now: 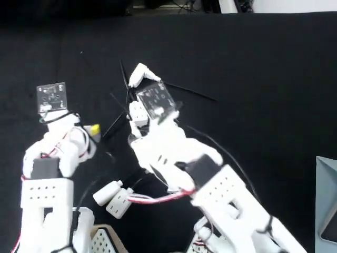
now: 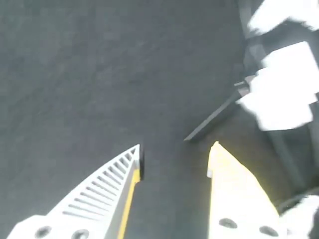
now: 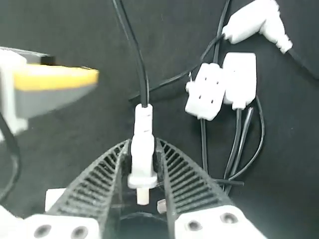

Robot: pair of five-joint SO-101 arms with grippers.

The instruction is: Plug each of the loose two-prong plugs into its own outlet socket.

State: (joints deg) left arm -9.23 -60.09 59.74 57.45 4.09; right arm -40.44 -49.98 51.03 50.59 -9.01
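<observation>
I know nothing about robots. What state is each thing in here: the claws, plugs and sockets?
Right claw, shut on plug.
Plug, held between the fingers, not in any socket.
Left claw, open, empty.
Socket block, lying on the cloth, visible holes empty.
Second plug, lying loose, unplugged.

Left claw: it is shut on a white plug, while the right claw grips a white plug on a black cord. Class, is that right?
Not quite. The left wrist view shows the left claw open and empty above the black cloth. The right claw does grip a white plug on a black cord.
</observation>
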